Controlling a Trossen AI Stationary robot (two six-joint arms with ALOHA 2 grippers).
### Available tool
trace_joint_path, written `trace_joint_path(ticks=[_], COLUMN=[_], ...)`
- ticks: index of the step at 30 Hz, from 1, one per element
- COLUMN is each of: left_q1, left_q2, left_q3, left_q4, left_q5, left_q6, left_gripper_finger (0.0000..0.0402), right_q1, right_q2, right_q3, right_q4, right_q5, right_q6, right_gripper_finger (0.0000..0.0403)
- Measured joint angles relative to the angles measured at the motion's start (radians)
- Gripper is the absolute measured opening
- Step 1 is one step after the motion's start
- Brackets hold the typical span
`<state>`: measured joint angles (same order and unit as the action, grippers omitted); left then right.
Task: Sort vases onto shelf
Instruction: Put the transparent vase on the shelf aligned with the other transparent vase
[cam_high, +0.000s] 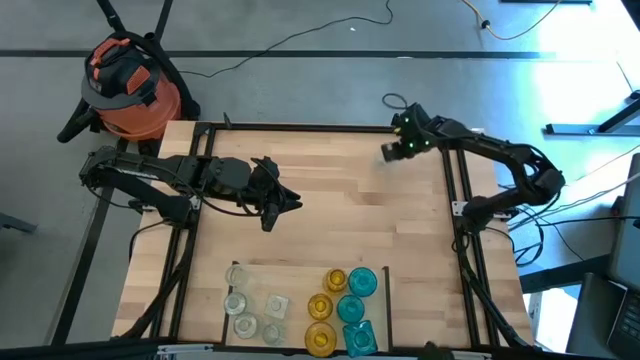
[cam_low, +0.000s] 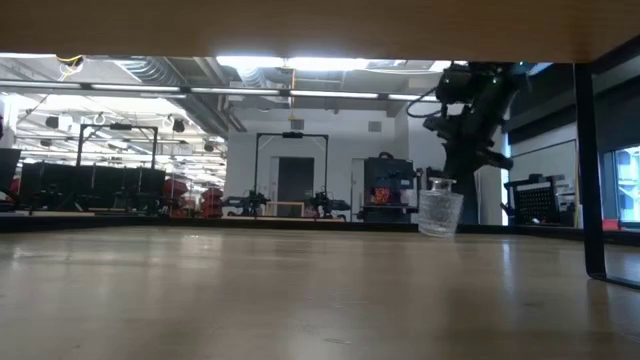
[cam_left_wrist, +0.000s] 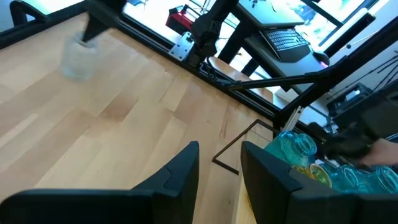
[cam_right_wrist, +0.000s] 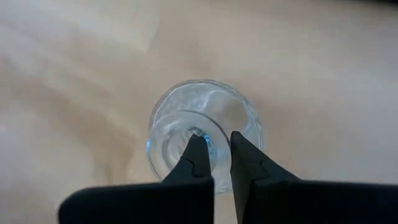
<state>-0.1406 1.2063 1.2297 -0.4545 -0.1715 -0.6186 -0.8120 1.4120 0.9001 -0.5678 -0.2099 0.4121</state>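
My right gripper (cam_right_wrist: 214, 152) pinches nearly shut on the rim of a round clear glass vase (cam_right_wrist: 202, 127), which hangs directly below my fingertips above the pale wooden table (cam_high: 340, 200). My left gripper (cam_left_wrist: 217, 163), narrowly parted, holds nothing.

The counter (cam_high: 330, 190) carries the shelf (cam_high: 300, 270) at its near edge, between the two arms; on the shelf stand the vases (cam_high: 345, 308) in groups side by side; one lone vase (cam_low: 440, 212) hangs over the counter's right-middle, well apart from the shelf, with the right gripper (cam_right_wrist: 214, 149) directly above it, pinching its rim; the left gripper (cam_high: 285, 205) hovers over the counter's left-middle, behind the shelf.
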Motion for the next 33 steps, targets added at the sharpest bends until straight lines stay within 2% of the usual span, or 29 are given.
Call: trace_joint_path(ticks=[7,11,18,22,25,29,33], left_q1=[0.001,0.001,0.001,0.001,-0.002,-0.029,-0.069], left_q2=[0.0,0.0,0.0,0.0,0.0,-0.001,-0.001], left_q3=[0.0,0.0,0.0,0.0,0.0,0.0,0.0], left_q4=[0.0,0.0,0.0,-0.002,-0.017,-0.071,-0.209], left_q5=[-0.004,-0.005,-0.029,-0.012,0.038,0.085,0.084], left_q6=[0.023,0.026,0.026,0.018,-0.007,-0.024,-0.036], left_gripper_finger=[0.0112,0.0112,0.0112,0.0112,0.0112,0.0112,0.0112], right_q1=[0.209,0.338,0.523,0.585,0.624,0.686,0.754], right_q2=[-0.094,-0.134,-0.145,-0.145,-0.14,-0.082,0.026], right_q3=[-0.002,0.002,0.116,0.202,0.275,0.441,0.647], right_q4=[-0.053,-0.041,-0.066,-0.066,-0.078,-0.225,-0.335], right_q5=[0.069,0.08,0.121,0.121,0.106,0.12,0.11], right_q6=[0.003,0.063,0.131,0.165,0.167,0.167,0.152], right_gripper_finger=[0.0001,0.0,0.0,0.0,0.0,0.0,0.0])
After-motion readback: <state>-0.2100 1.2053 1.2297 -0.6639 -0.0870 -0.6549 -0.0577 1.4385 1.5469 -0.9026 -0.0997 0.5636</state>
